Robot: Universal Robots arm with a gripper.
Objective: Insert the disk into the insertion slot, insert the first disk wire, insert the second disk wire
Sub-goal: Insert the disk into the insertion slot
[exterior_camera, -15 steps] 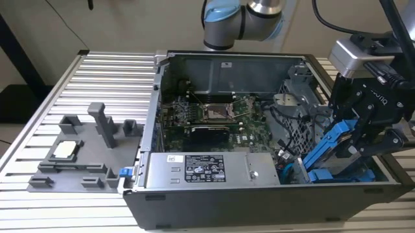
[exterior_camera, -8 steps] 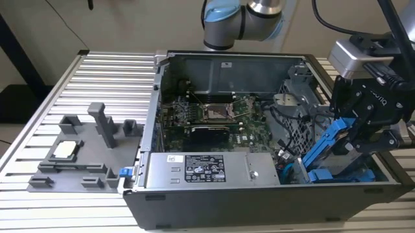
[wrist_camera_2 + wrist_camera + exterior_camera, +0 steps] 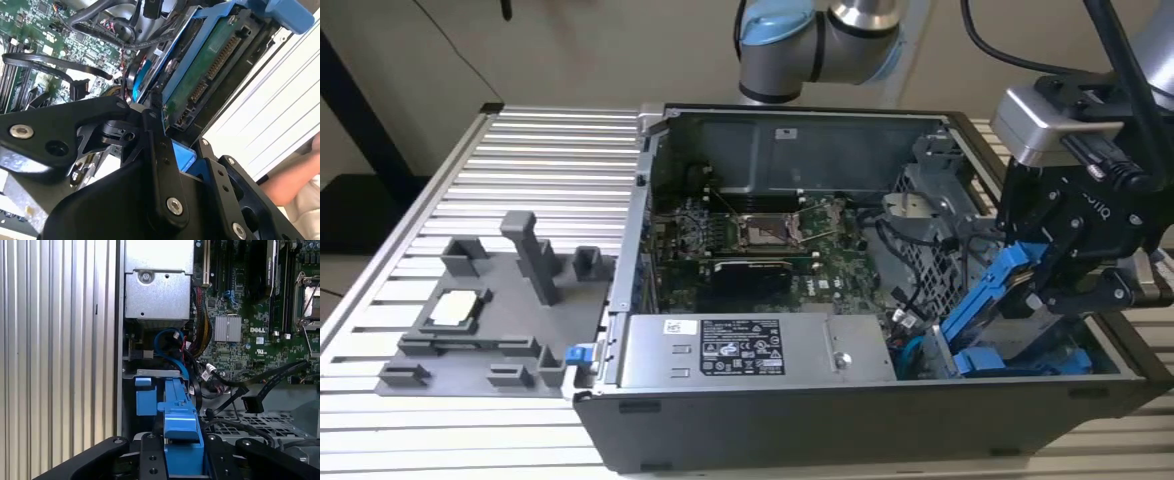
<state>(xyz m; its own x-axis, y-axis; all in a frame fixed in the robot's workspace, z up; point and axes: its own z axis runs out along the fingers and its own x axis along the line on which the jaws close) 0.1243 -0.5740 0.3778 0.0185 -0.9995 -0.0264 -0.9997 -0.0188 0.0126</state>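
My gripper (image 3: 1057, 285) is shut on the disk (image 3: 1003, 290), a blue-framed drive that hangs tilted over the right end of the open case. Its lower end dips toward the insertion slot (image 3: 1107, 350) at the case's near right corner. In the first wrist view the blue frame (image 3: 180, 415) sits clamped between my black fingers (image 3: 150, 455). The second wrist view shows the disk's green board and connectors (image 3: 210, 65), with the gripper (image 3: 187, 160) closed on the frame. Loose black disk wires (image 3: 250, 402) lie beside the bay.
A second blue carrier (image 3: 1027, 362) lies low in the bay under the disk. A grey box with a white label (image 3: 740, 350) fills the case's near side. The motherboard (image 3: 761, 250) lies behind. A grey fixture (image 3: 494, 310) stands on the ribbed table. A person's hand (image 3: 295, 182) is near.
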